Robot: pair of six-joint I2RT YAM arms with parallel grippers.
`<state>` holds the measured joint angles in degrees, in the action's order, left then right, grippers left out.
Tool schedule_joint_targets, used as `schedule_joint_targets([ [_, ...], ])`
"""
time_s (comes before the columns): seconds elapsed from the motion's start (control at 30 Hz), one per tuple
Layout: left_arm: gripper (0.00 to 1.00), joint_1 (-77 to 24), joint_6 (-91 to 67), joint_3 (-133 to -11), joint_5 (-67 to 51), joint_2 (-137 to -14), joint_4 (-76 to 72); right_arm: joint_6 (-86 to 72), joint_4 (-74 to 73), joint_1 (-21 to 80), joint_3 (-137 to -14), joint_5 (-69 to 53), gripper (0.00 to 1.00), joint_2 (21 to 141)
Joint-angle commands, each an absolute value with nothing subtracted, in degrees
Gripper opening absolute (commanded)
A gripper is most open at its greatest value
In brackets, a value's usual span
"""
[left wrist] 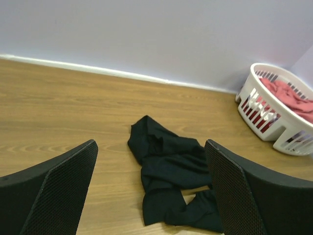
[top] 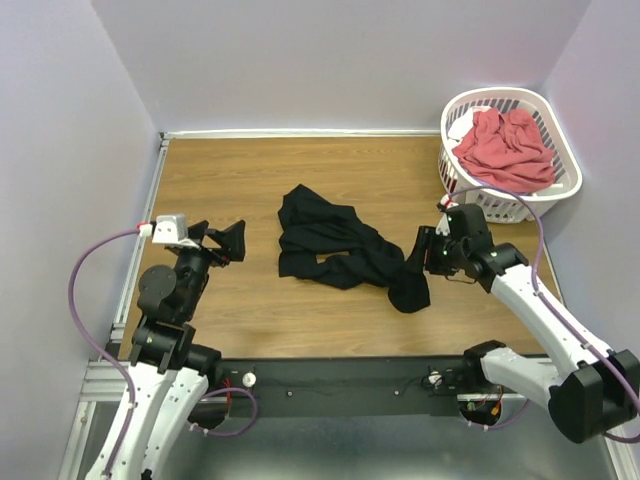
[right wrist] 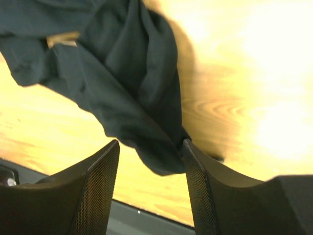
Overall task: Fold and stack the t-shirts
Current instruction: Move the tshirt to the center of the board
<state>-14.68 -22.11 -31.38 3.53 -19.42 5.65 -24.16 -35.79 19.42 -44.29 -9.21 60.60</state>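
A black t-shirt point(top: 340, 250) lies crumpled in the middle of the wooden table point(top: 230, 180); the left wrist view shows the same shirt point(left wrist: 171, 181) ahead. My right gripper point(top: 425, 250) hovers at the shirt's right end. Its jaws point(right wrist: 150, 144) stand open, and the black cloth point(right wrist: 127, 73) lies on the table below them. My left gripper point(top: 225, 238) waits wide open to the left of the shirt, with nothing between its fingers point(left wrist: 150, 144). A coral-red t-shirt point(top: 505, 148) sits bunched inside the basket.
The white slotted laundry basket point(top: 500, 95) stands at the back right corner, close to my right arm; it also shows in the left wrist view point(left wrist: 266, 117). Purple walls close off the back and sides. A black rail point(top: 340, 380) runs along the near edge.
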Motion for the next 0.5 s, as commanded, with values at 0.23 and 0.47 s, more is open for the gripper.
schedule_joint_targets([
  [0.23,0.98,-14.5,-23.5,-38.3,-9.8,-50.1,0.3,-18.8,-32.6,19.8,-54.7,-10.9,0.65,68.9],
  [0.47,0.94,-17.0,-22.6,-54.2,-20.4,-76.5,4.1,-18.3,-32.0,20.2,-51.5,-15.7,0.79,69.3],
])
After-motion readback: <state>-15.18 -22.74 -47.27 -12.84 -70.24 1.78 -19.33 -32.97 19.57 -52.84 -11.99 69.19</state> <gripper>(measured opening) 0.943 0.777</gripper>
